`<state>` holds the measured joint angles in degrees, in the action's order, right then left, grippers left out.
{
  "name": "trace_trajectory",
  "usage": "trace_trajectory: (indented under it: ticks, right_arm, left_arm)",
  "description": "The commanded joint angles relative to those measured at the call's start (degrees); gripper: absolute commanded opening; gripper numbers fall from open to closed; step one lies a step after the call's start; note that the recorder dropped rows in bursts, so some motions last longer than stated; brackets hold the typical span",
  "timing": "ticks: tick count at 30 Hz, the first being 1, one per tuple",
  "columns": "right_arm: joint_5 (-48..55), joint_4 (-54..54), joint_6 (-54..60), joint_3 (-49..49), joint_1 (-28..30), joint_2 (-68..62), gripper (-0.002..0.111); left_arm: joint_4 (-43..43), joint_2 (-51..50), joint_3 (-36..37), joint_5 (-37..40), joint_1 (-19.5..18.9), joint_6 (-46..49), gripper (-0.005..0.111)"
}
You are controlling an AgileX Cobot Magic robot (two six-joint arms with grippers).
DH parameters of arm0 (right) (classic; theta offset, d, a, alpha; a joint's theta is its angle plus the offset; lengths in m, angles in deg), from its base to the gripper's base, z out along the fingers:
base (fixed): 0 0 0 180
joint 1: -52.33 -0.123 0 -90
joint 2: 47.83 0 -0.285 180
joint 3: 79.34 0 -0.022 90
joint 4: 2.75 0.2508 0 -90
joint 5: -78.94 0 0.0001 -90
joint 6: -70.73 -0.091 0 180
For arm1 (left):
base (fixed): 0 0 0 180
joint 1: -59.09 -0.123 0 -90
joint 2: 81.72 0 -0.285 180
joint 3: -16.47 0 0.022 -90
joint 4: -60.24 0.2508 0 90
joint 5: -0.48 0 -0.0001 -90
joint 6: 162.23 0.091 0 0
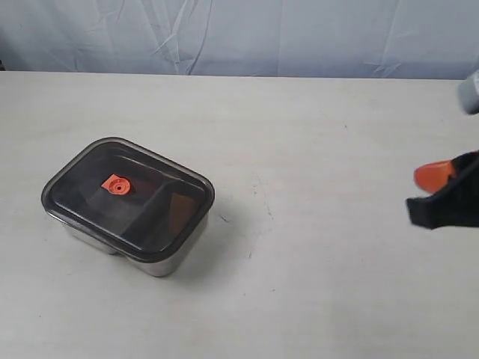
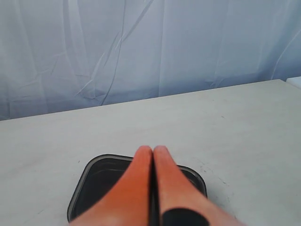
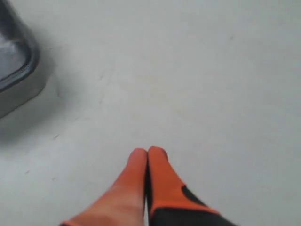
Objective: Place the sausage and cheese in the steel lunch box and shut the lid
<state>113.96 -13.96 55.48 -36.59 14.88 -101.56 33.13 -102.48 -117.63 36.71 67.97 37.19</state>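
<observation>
Exterior view: box (image 1: 159,263) at bench (image 1: 314,112) left, lid (image 1: 142,217) already on and level by the look of it; dim orange patch beneath, perhaps the cheese (image 1: 179,213); sausage not made out. Right tool (image 1: 432,177) well apart at frame edge, pinched shut, empty.

Left wrist view: left tool (image 2: 153,151) shut, empty, lid (image 2: 96,181) partly hidden behind its tips. For a sure seal, press flat and evenly near the centre.

Right wrist view: right tool (image 3: 147,153) closed on nothing above bare bench, box corner (image 3: 21,94) near.
</observation>
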Motion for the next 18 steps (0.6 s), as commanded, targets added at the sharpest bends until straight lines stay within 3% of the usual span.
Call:
trace_trajectory:
  ticks: [1, 5, 9, 18]
  right_arm:
    - [0.7, 1.6, -1.4, 0.1, 12.9, 9.0, -0.001]
    - [1.9, 8.3, -1.3, 1.6, 23.6, 21.9, -0.001]
    - [1.2, 11.8, -0.5, 7.2, 29.7, 35.1, -0.001]
    - [-14.1, 11.2, 6.7, 19.6, 30.8, 39.7, -0.001]
  left_arm:
    - [0.2, 0.2, 0.2, -0.1, 0.3, 0.1, 0.000]
    - [0.2, 0.2, 0.2, -0.1, 0.3, 0.1, 0.000]
    - [0.2, 0.2, 0.2, -0.1, 0.3, 0.1, 0.000]
    - [0.2, 0.2, 0.2, -0.1, 0.3, 0.1, 0.000]
